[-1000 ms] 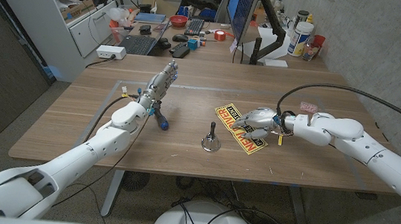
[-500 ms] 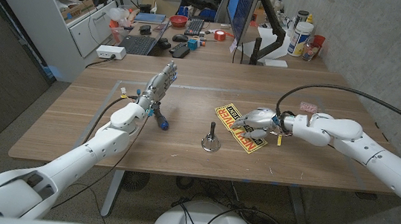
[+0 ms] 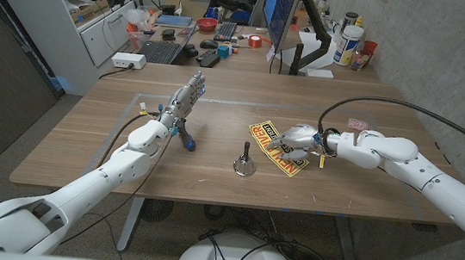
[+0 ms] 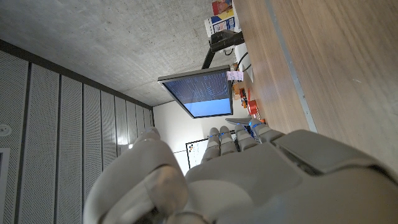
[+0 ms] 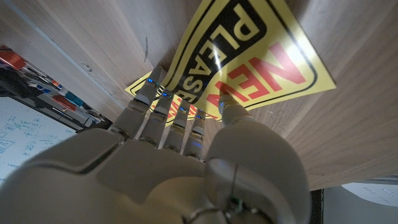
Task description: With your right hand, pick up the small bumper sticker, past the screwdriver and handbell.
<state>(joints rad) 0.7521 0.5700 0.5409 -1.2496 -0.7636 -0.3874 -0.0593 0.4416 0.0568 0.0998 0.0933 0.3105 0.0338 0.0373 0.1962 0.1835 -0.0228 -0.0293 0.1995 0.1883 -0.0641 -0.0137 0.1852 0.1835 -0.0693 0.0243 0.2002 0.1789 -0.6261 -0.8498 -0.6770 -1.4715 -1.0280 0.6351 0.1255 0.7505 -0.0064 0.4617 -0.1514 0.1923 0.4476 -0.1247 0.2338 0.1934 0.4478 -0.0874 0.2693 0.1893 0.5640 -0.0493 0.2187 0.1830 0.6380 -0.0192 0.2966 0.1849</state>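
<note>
Both hands empty: right hand (image 3: 295, 137) fingers (image 5: 163, 107) apparently pressing the bumper sticker (image 3: 278, 147), left hand (image 3: 186, 96) fingers released.

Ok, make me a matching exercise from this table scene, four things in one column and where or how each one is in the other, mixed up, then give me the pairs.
Column one:
1. screwdriver
2. handbell
3. bumper sticker
4. left hand

Column two:
A. yellow, buckled up on the table between the right hand's thumb and fingers
B. raised, fingers forward, holding nothing
C. stands upright near the table's middle
D. blue-handled, lying beside the left arm

Pairs: 1-D, 2-C, 3-A, 4-B
</note>
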